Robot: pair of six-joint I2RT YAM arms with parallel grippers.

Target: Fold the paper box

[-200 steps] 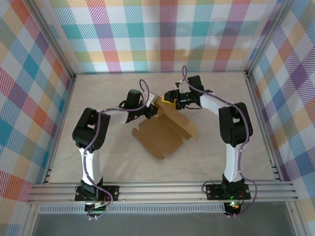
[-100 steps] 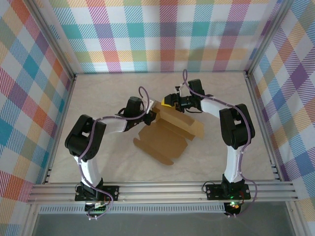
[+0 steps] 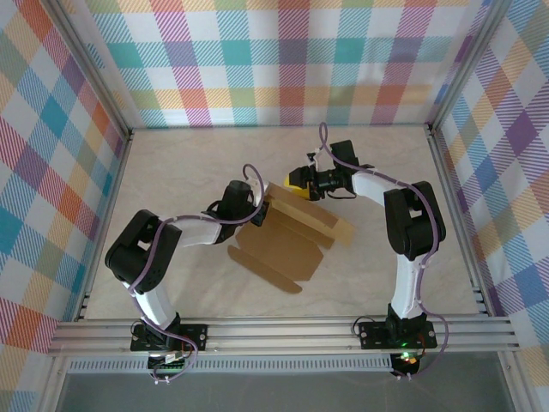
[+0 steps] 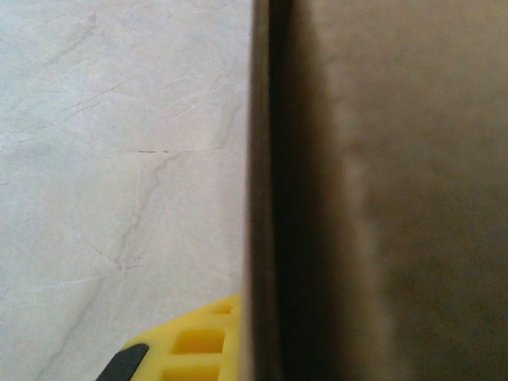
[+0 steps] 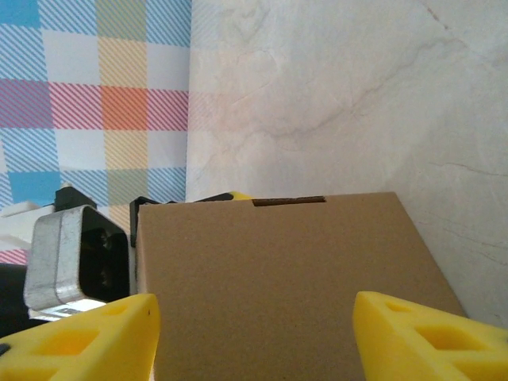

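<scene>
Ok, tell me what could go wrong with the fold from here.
1. The left claw appears to pinch one flap of the paper box by its thin edge; a hard pull could crease or tear it there.
2. The right claw stands open over the far panel without gripping it, so that panel may drop flat.
3. Both claws sit close together at the box's far end and could bump.

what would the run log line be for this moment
left end effector: shut on paper box edge | right end effector: open at raised far panel | state: partly folded, on table
</scene>
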